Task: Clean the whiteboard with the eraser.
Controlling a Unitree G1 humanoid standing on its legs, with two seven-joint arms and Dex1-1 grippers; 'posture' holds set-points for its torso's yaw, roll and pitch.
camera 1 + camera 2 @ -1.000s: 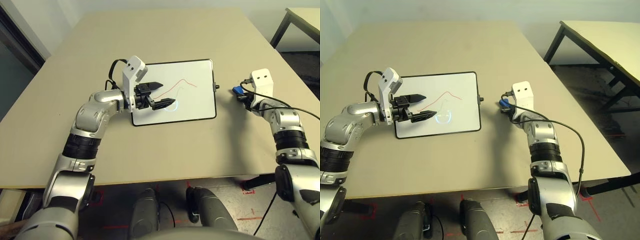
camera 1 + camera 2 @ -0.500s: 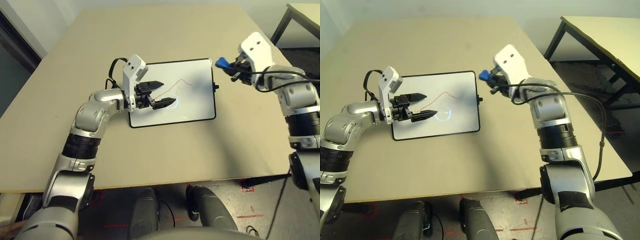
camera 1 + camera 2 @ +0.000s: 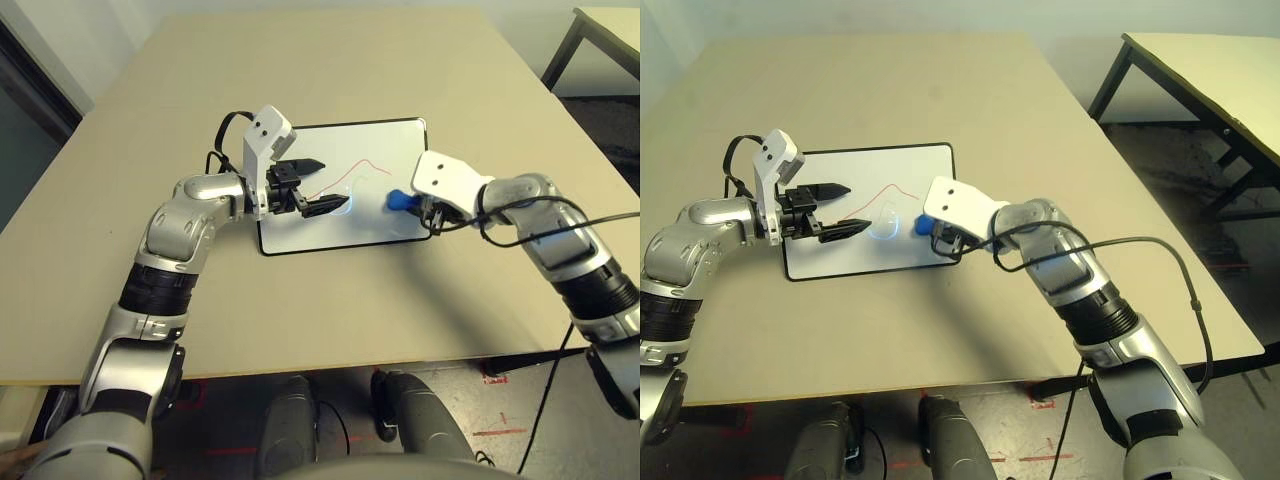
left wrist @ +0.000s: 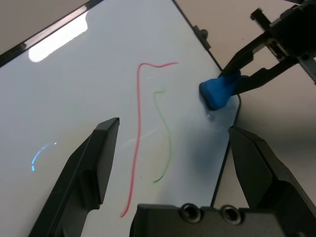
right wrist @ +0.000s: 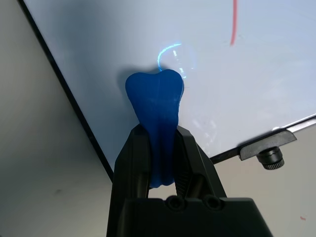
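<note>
My right hand (image 5: 160, 143) is clamped on the blue eraser (image 5: 157, 106), its tip over the whiteboard (image 3: 340, 225) near the right edge. My left hand (image 4: 177, 163) hovers spread above the board's red line (image 4: 138, 128). Beige table (image 3: 330, 70).

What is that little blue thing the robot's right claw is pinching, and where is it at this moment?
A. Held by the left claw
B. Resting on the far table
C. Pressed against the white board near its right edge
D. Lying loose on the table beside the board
C: the right gripper is shut on the eraser, whose tip meets the whiteboard near its right edge.
</note>
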